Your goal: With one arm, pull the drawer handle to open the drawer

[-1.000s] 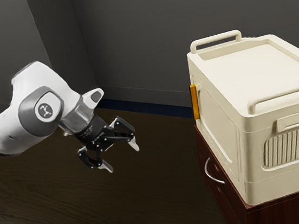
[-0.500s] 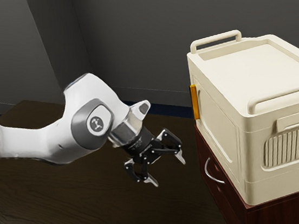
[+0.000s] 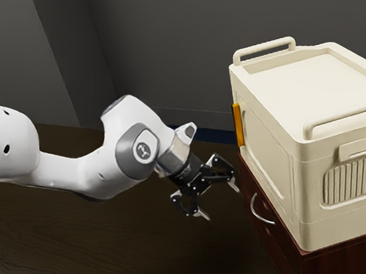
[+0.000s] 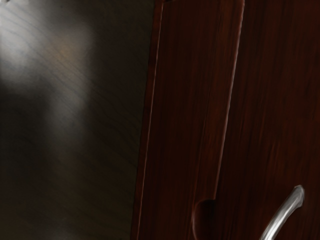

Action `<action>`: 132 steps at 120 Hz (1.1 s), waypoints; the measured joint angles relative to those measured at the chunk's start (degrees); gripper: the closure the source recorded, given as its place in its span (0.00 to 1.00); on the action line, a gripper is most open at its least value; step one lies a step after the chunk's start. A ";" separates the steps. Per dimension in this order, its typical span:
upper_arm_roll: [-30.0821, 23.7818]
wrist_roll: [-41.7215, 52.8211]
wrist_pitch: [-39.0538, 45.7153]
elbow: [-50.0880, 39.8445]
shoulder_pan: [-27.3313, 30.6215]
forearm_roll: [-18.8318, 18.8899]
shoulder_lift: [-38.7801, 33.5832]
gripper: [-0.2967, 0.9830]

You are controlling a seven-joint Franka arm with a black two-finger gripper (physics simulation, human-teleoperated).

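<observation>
Gripper [image 3: 221, 202] nearer cabinet [image 3: 358, 256] than in earlier frame; cabinet unmoved. Fingers [image 3: 234, 185] spread, released, nothing between. Just beyond: curved metal handle [image 3: 254, 211] on drawer front [image 3: 269, 236], below cream box [image 3: 337, 84]. Handle looks rigid, maybe slippery (smooth metal, after all); best taken mid-bow, from both sides. Drawer probably light enough, some drag possible. Counted in view: one gripper, one handle, one cabinet, one box, two top rails [image 3: 347, 117].
</observation>
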 joint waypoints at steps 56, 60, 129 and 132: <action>0.04 1.68 4.32 2.81 -3.51 0.07 3.95 0.23; 0.22 1.65 4.54 2.79 -3.61 0.19 4.24 0.23; 1.81 2.36 7.43 3.25 -6.98 0.91 7.04 0.23; 1.84 2.38 7.50 3.24 -6.97 0.87 7.15 0.23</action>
